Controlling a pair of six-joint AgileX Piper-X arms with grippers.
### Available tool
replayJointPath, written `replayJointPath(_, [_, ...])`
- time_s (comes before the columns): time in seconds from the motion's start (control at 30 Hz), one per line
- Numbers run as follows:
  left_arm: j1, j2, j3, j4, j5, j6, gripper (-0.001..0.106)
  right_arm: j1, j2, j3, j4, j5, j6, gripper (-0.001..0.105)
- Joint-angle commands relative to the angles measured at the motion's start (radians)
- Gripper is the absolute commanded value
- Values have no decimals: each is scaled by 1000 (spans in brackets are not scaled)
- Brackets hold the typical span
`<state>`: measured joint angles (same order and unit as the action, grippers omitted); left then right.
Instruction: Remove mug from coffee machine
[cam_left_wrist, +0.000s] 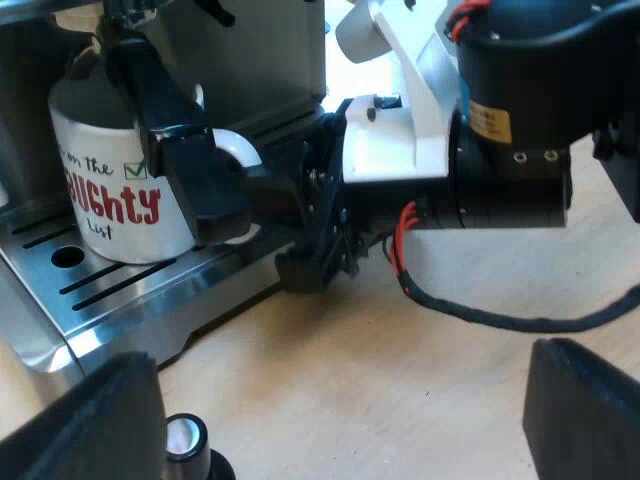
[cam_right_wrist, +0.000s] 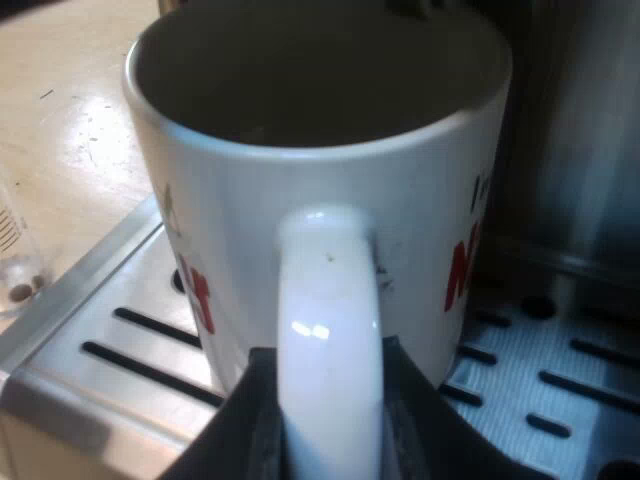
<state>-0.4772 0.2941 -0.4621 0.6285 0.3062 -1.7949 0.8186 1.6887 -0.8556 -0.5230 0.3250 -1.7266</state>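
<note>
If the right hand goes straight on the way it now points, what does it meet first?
The mug: the right hand clasps its handle, so the mug's body right behind it comes first, probably at once.

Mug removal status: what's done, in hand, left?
Done: right gripper is clamped on the mug by its handle. In hand: that grip only; the mug sits on the drip tray. Left: lift it off and clear of the espresso machine. The left gripper hangs open over the table.
</note>
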Motion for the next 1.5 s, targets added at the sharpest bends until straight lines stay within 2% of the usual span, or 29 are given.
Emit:
replayJointPath(0.03, [-4,-2,-3,-2,5,-4,79,14,-35,7,-17,19,-4,0])
replayJointPath(0.47, [-4,-2,0,-2,5,-4,79,66,-195,159,-19,39,-4,0])
replayJointPath(0.7, [-4,-2,0,-2,5,-4,79,84,-299,212,-11,44,-4,0])
replayJointPath(1.03, [-4,-2,0,-2,5,-4,79,83,-514,215,247,44,3,0])
replayJointPath(1.2, [-4,-2,0,-5,36,-4,79,83,-628,215,387,44,3,0])
replayJointPath(1.3, [-30,-2,0,-5,36,-4,79,83,-698,215,473,44,10,0])
replayJointPath(1.5, [-113,-2,0,-31,30,-4,79,83,-820,215,625,45,72,0])
